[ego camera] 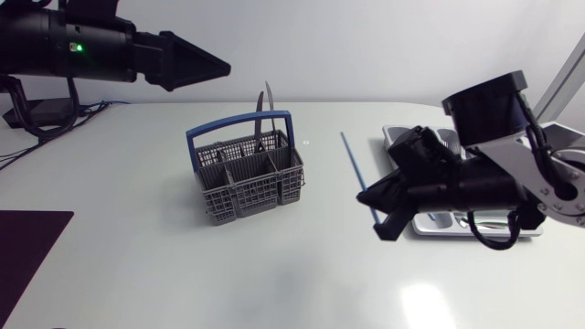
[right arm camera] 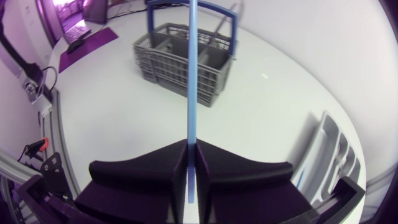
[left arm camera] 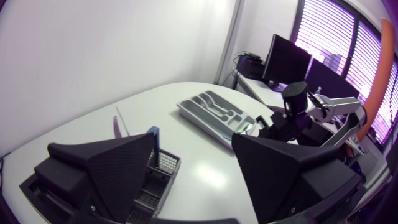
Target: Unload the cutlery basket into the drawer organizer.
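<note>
Basket (ego camera: 249, 178) at mid-table, knives (ego camera: 267, 110) standing inside, right gripper (ego camera: 377, 215) pinching a thin blue stick (ego camera: 355, 164) beside the organizer (left arm camera: 205, 123), left gripper (ego camera: 219, 64) raised far left, fingers spread

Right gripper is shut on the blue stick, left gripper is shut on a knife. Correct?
No. The left gripper is open and empty, as the left wrist view shows; the knife stands in the basket. The right gripper is shut on the blue stick.
</note>
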Motion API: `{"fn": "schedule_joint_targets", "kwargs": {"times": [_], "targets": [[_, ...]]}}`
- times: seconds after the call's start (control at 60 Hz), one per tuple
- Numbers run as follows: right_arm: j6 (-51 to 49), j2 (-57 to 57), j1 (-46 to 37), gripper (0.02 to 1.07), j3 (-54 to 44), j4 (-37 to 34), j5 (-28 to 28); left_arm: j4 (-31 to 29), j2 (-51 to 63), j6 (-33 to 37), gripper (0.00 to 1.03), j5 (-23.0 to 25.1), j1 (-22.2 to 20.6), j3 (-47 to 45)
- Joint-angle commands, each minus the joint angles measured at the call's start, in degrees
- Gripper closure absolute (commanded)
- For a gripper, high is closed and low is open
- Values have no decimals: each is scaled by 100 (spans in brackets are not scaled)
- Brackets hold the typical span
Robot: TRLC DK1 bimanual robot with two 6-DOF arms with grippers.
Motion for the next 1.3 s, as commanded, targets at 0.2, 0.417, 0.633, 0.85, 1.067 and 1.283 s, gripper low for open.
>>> {"fn": "schedule_joint_targets", "kwargs": {"times": [0.2, 0.417, 0.633, 0.85, 1.067, 1.283], "targets": [[68, 1571, -2320, 102, 339, 520, 184, 486, -200, 1037, 9, -886, 562, -983], [402, 2810, -2733, 101, 901, 802, 649, 1479, -244, 1379, 9, -1562, 896, -1871], [534, 3681, -2927, 101, 1332, 802, 737, 1839, 196, 1406, 9, -1615, 1440, -2020], [534, 3935, -2918, 80, 1402, 775, 931, 2287, 591, 1564, 12, -1615, 1599, -2389], [605, 3347, -2549, 36, 1156, 740, 1238, 2612, 1101, 1678, 12, -1641, 1748, -2574], [824, 2582, -1327, 27, 1191, 652, 1317, 2832, 1769, 1784, 12, -1729, 1792, -2565]]}}
